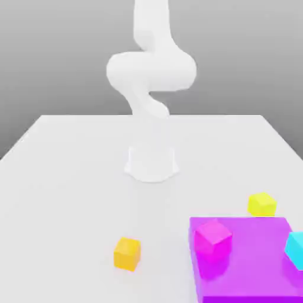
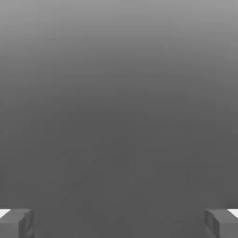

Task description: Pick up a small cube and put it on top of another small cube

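- Approach: lower the pincer (image 2: 119,223) squarely over one free cube, e.g. the orange cube (image 1: 127,253) on the bare tabletop (image 1: 71,177), straddling opposite faces.
- Candidates: yellow cube (image 1: 261,203) just beside the purple slab (image 1: 248,260); magenta cube (image 1: 212,237) and cyan cube (image 1: 295,248) on the slab.
- Pincer: fingertips (image 2: 16,223) spread wide, holding and touching nothing.

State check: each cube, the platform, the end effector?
orange cube: on the table, alone
yellow cube: on the table, just behind the purple platform
magenta cube: on the platform, unstacked
cyan cube: on the platform, partly cut off
end effector: open, empty
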